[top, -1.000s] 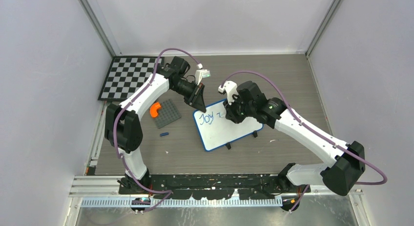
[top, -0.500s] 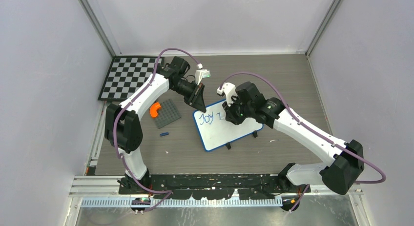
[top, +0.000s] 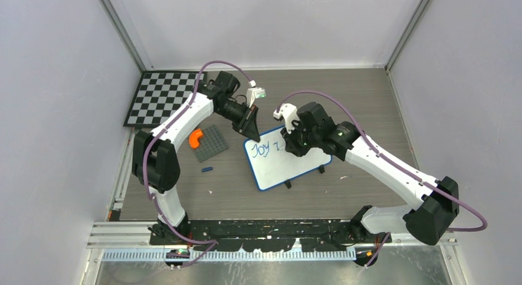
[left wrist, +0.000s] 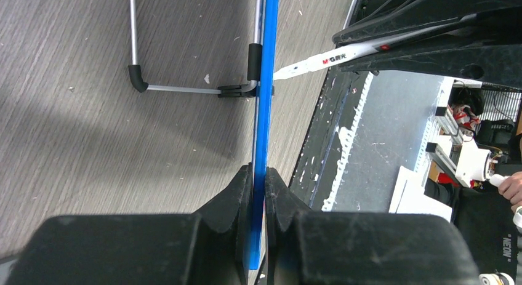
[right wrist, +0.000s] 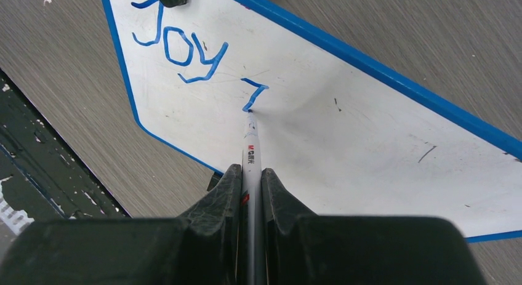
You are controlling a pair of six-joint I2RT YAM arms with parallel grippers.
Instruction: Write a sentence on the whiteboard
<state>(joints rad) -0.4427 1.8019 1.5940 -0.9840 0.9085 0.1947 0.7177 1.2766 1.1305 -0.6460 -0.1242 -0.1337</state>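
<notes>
The whiteboard (top: 289, 165) sits mid-table between the two arms, and the sentence (right wrist: 184, 48) on it is only "Joy" plus one angular blue stroke. The right gripper (right wrist: 251, 174) is clamped narrowly on a white marker (right wrist: 251, 146) whose tip touches the foot of that stroke. The left gripper (left wrist: 259, 174) pinches the board's blue frame at its far left corner. Further left lie a grey studded plate (top: 209, 142) with an orange piece (top: 195, 137) and, beyond it, a checkerboard (top: 161, 97)
</notes>
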